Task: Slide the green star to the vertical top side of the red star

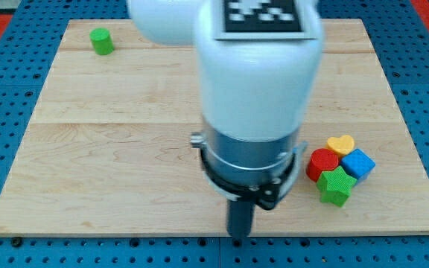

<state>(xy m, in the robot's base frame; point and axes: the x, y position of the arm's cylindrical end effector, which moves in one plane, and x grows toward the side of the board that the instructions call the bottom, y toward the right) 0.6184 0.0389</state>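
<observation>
The green star (335, 186) lies at the view's lower right, touching the lower right side of a red block (321, 164) whose shape I cannot make out. My tip (239, 236) is at the board's bottom edge, well to the left of the green star and apart from every block. The arm's white body hides the middle of the board.
A yellow heart (341, 144) touches the top of the red block and a blue cube (358, 164) sits on its right, also against the green star. A green cylinder (101, 41) stands alone at the top left. The wooden board (110, 149) ends just below my tip.
</observation>
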